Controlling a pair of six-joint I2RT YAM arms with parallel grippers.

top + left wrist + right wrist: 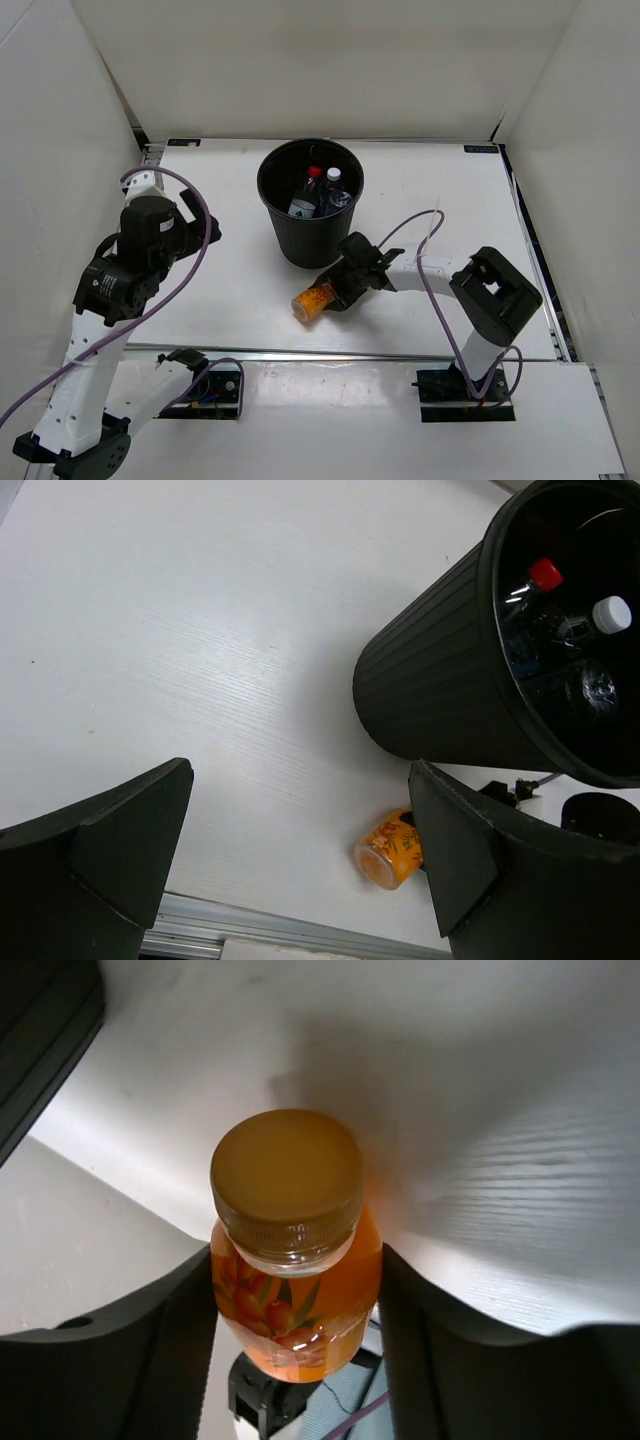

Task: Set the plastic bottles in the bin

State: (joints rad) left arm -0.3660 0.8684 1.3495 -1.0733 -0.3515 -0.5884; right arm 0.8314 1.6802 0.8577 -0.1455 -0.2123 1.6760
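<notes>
The right fingers (130, 1360) were clamped on the body of the orange bottle (295, 1290), cap toward the wrist, just beside the foot of the bin (300, 235). This side grip looked meant to carry the only bottle seen outside up over the rim. The left fingers (100, 870) stood wide apart and held nothing, well to the left above the bench (200, 290), seemingly out of the way. Inside the bin a red-capped bottle (545, 573) and a white-capped bottle (611, 613) leaned together, and the dark interior made the rest hard to count. Whether the orange bottle rested on the bench or hung just clear of it could not be told.
</notes>
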